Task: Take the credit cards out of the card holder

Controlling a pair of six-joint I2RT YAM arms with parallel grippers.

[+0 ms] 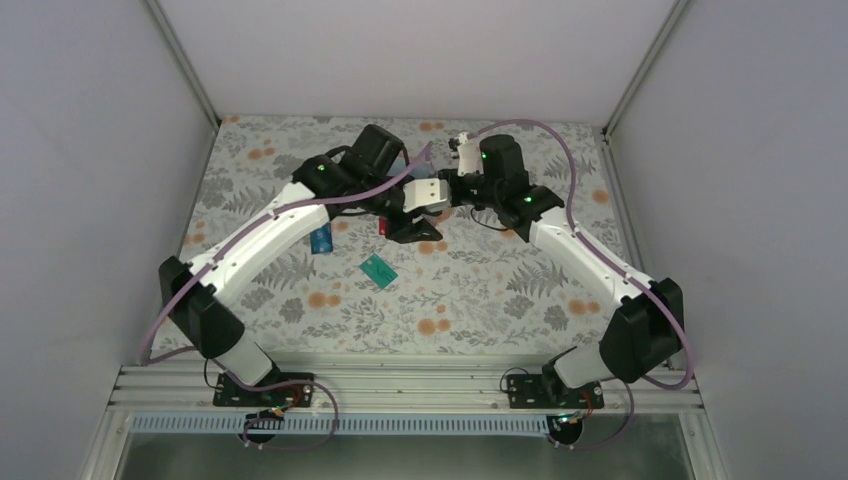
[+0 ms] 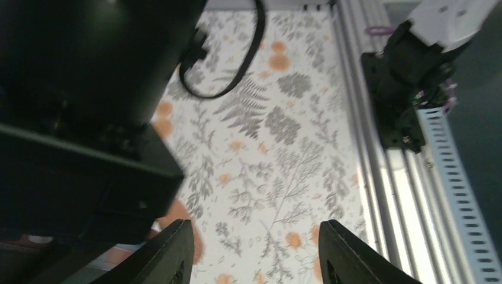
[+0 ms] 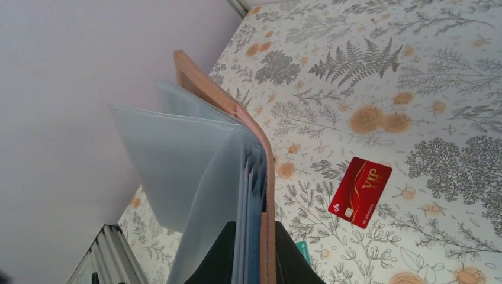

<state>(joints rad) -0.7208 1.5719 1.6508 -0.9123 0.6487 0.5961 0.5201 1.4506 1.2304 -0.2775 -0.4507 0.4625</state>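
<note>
Top external view: the left arm (image 1: 270,235) and the right arm (image 1: 580,245) reach inward, and their wrists meet over the far middle of the table (image 1: 480,300). Three credit cards lie flat on the flowered surface:
- The blue card (image 1: 320,240) lies just beside the left forearm.
- The teal card (image 1: 378,270) lies nearer the arm bases, apart from the blue one.
- The red card (image 1: 383,226) shows only as a small edge beside the left wrist.

The card holder cannot be made out from this view, because the wrists crowd that spot.

Left wrist view: the left gripper (image 2: 256,239) is partly open. Its two fingers (image 2: 171,254) stand apart, with nothing between them and only the flowered surface behind. A large dark body fills the left side of the view. The metal rail (image 2: 379,177) and the base of the right arm appear at the right.

Right wrist view: the right gripper (image 3: 254,263) is closed on the lower edge of the card holder (image 3: 237,118) and holds it upright above the table. The tan cover stands on the right, and the clear sleeves fan out to the left. Whether any card remains in the sleeves cannot be told. The red card, with gold lettering, lies flat on the table to the right of the holder, apart from it. A teal corner shows just beside the right finger
</note>
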